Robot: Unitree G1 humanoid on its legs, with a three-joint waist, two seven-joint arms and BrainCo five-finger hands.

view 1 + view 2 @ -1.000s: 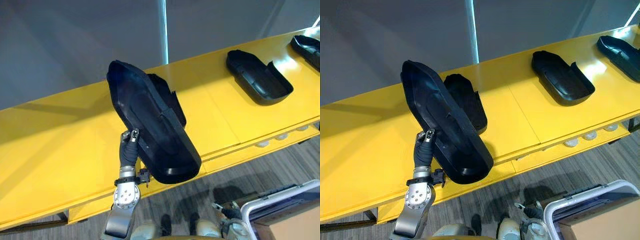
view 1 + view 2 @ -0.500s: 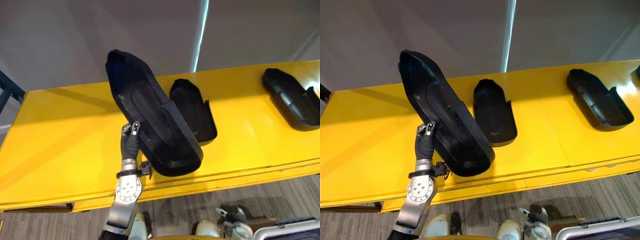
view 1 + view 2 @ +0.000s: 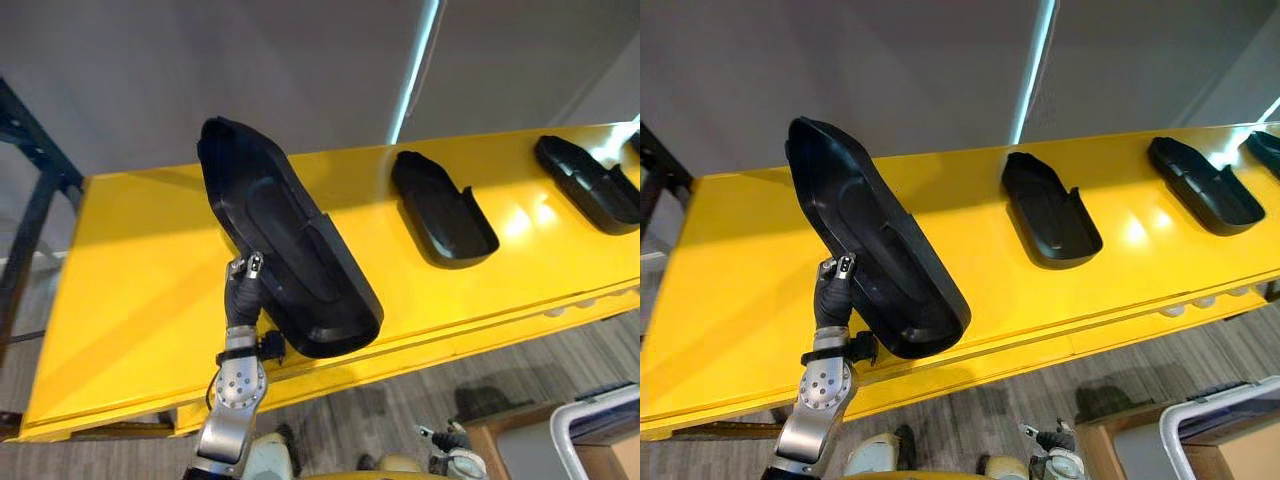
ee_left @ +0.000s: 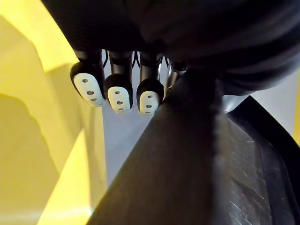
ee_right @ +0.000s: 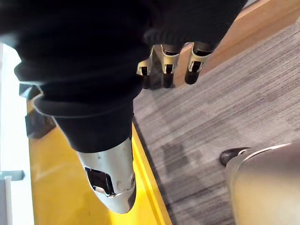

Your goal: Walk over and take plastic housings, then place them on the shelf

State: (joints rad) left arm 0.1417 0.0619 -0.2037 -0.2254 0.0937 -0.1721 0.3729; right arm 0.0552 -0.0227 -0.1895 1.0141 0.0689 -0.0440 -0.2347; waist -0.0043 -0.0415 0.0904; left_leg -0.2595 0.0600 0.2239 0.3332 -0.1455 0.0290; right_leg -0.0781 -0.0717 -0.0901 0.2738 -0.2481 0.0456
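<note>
Over the yellow shelf (image 3: 130, 260), the large housing (image 3: 290, 250) is gripped by 1 edge in the left hand (image 3: 242, 295), steeply tilted, to be brought down and placed on the shelf; the right hand (image 5: 194, 64) is left slack.

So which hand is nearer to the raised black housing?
Left. The left hand grips the raised black housing by its edge; the right hand hangs over the floor, apart from it.

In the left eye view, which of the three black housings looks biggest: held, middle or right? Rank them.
1. The held housing, though it is nearest the camera.
2-3. The middle housing and the right housing: alike, unranked.
</note>
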